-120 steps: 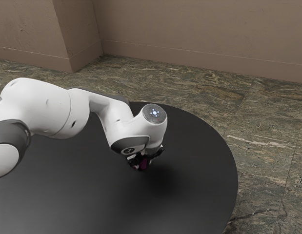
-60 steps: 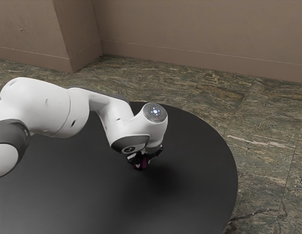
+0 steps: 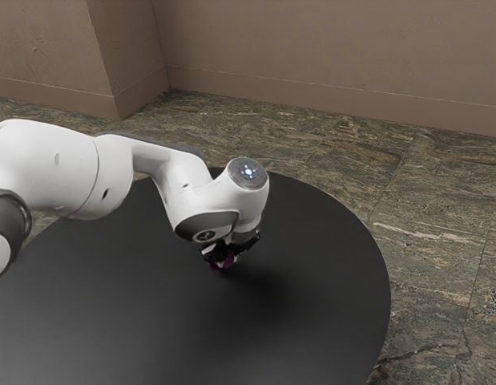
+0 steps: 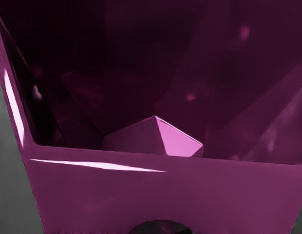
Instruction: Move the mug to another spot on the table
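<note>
So the mug (image 3: 227, 261) is the little magenta thing tucked right under the arm's (image 3: 183, 192) hand, roughly in the middle of the round black table (image 3: 336, 265) and well away from the edge all round. The gripper (image 3: 223, 255) comes down on it from straight above, and the black fingers look clamped on it from two sides. The hand hides most of them from the side camera, so that's my best read rather than a sure thing. In the wrist view the mug (image 4: 155, 195) sits directly under the hand and you look down past a lit rim edge into its dark faceted inside. So its mouth faces up at the claw and its long axis runs about in line with the fingers, more or less upright. That's the bit that matters for the next move: the mug isn't off to any side of the claw, it's dead centre below it, so wherever the hand goes the mug should go too. I can't tell whether the base is touching the tabletop or just clear of it. There's lots of bare table toward the exterior view's left, so I'd guess a lift and a carry over that way, keeping it upright.
</note>
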Controlling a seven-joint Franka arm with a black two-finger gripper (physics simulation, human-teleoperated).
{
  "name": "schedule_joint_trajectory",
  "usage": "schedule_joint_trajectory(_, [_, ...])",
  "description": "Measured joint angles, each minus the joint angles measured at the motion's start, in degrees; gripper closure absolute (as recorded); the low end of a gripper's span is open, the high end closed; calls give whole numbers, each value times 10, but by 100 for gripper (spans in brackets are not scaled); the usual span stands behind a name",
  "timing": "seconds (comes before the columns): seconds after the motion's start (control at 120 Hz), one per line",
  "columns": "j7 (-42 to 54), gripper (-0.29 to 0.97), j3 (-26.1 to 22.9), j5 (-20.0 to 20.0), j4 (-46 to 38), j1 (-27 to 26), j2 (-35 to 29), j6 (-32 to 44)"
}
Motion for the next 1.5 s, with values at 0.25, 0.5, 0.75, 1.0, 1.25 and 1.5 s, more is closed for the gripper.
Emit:
schedule_joint_trajectory(0.25, [-21, 61, 14, 1, -33, 2, -23, -31])
schedule_joint_trajectory(0.5, [-49, 62, 20, 21, -54, 1, -35, -72])
schedule_joint_trajectory(0.75, [-92, 61, 20, 43, -62, -3, -33, -97])
schedule_joint_trajectory(1.0, [-123, 61, 20, 47, -62, -3, -31, -84])
schedule_joint_trajectory(1.25, [-143, 61, 20, 46, -69, 0, -24, -56])
schedule_joint_trajectory(1.5, [-156, 44, 20, 46, -69, 1, -23, -38])
